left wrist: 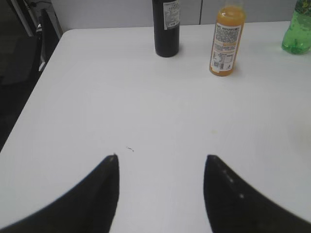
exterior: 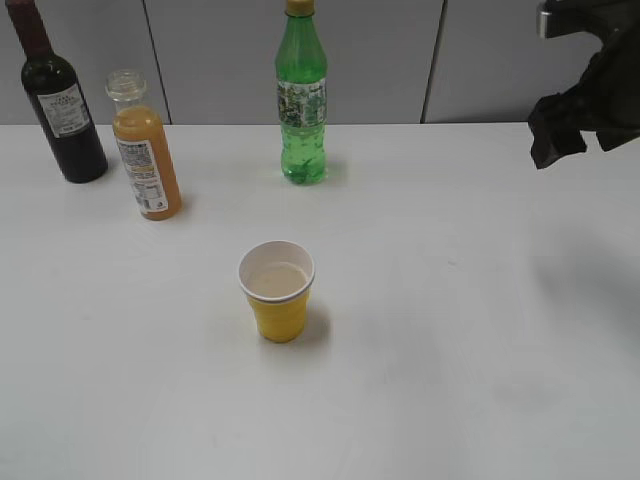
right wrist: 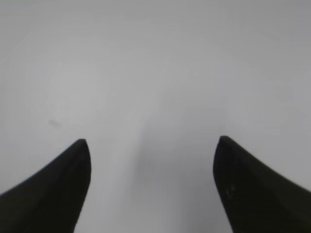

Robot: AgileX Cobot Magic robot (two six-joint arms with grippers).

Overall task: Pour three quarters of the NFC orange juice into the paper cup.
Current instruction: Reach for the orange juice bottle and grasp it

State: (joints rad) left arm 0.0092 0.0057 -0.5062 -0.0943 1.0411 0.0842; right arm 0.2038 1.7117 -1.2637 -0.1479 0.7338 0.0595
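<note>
The NFC orange juice (exterior: 145,150) stands capless and upright at the back left of the white table, full of orange liquid; the left wrist view shows the bottle (left wrist: 226,41) far ahead. The yellow paper cup (exterior: 277,290) stands at the table's middle, with its white inside showing. My left gripper (left wrist: 161,158) is open over bare table, well short of the bottle, and is out of the exterior view. My right gripper (right wrist: 152,141) is open above bare table; its arm (exterior: 585,95) hangs at the upper right.
A dark wine bottle (exterior: 58,100) stands left of the juice, and the left wrist view shows it (left wrist: 166,26) too. A tall green soda bottle (exterior: 301,95) stands at the back centre. The table's left edge (left wrist: 29,104) drops off to a dark floor.
</note>
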